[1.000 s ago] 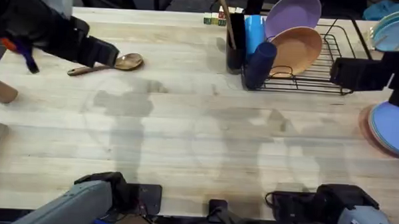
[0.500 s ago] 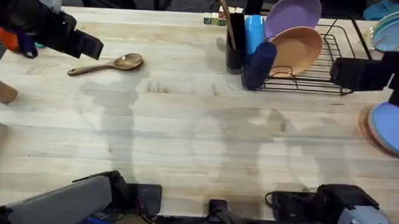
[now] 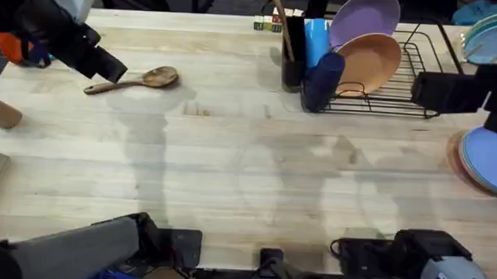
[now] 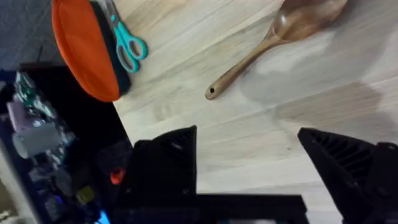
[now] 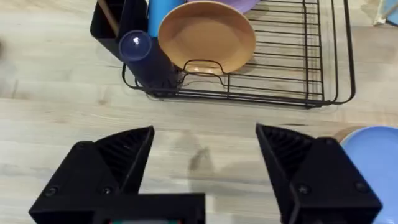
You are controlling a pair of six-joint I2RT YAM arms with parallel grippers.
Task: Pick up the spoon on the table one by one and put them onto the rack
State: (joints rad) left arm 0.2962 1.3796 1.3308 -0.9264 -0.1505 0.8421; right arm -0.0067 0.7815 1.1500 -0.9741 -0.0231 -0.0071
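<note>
At the far left of the table [image 3: 231, 164], toward ten o'clock in the overhead view, the left gripper [image 4: 249, 171] hung above the wood with its two black fingers [image 4: 165, 165] spread wide and nothing between them. An orange pouch [image 4: 84, 50] and teal-handled scissors [image 4: 127, 43] lay near the table's edge beside that arm. Just right of the gripper, the spoon [image 3: 134, 81] lay flat on the table, its bowl pointing toward three o'clock and its handle end toward nine o'clock, close to the fingers but not touching them. Farther right, near one o'clock, stood the rack [image 3: 395, 87], its black utensil cup [image 3: 294, 50] at the left end with a wooden handle sticking up from it; a tan plate [image 5: 205, 37] and a purple plate [image 3: 365, 15] stood in the slots. At three o'clock, the right gripper [image 5: 205, 165] hovered before the rack, fingers held wide apart and empty, beside a stack of blue plates [image 3: 488, 160].
</note>
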